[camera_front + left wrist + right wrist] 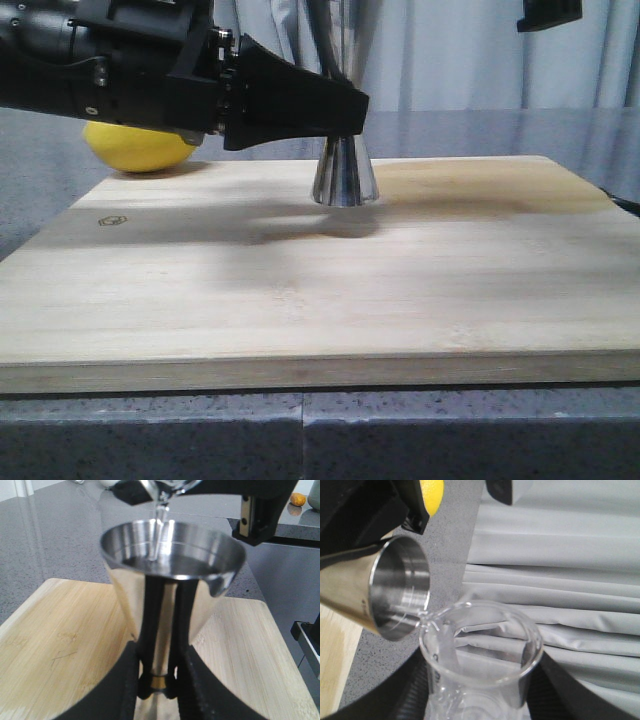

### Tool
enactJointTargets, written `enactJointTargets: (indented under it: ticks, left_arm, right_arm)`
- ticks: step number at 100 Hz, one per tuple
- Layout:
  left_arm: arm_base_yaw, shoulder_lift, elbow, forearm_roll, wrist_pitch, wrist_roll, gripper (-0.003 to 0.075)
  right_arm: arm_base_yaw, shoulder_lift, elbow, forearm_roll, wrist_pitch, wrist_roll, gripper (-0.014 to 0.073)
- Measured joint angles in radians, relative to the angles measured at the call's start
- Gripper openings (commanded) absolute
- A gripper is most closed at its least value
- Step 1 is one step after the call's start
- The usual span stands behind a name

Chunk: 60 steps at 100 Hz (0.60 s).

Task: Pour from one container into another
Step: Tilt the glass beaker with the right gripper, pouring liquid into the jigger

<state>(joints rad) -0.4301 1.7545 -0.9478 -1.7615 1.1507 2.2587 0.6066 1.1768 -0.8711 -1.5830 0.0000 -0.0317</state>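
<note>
Beaker (pixel 480 655) lip over jigger (pixel 172 570) mouth, clear liquid streaming.
Left gripper (pixel 157 682) clamps jigger's waist; right gripper (pixel 475 700), mostly hidden, apparently grips beaker.

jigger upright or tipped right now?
Upright. The jigger stands base-down on the cutting board, gripped at its waist by the left gripper, while the beaker pours a thin stream into its cup.

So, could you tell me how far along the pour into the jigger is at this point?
Done: the left gripper is clamped at the jigger's waist on the cutting board, and the right gripper has the beaker tipped with its lip at the rim. In hand: a thin clear stream is falling into the cup, which already holds some liquid. Left: finishing the pour and righting the beaker.
</note>
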Motion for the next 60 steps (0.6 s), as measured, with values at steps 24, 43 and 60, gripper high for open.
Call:
enactJointTargets:
  ticks: [24, 43, 60]
  left_arm:
    - [0.0, 0.0, 0.0, 0.0, 0.0, 0.0, 0.0008]
    - [0.0, 0.0, 0.0, 0.0, 0.0, 0.0, 0.0008]
    - [0.0, 0.0, 0.0, 0.0, 0.0, 0.0, 0.0008]
  right_arm:
    - [0.0, 0.0, 0.0, -0.01, 0.0, 0.0, 0.0196]
    - [0.0, 0.0, 0.0, -0.035, -0.005, 0.0, 0.0196]
    - [0.0, 0.0, 0.0, -0.041, -0.007, 0.0, 0.0196]
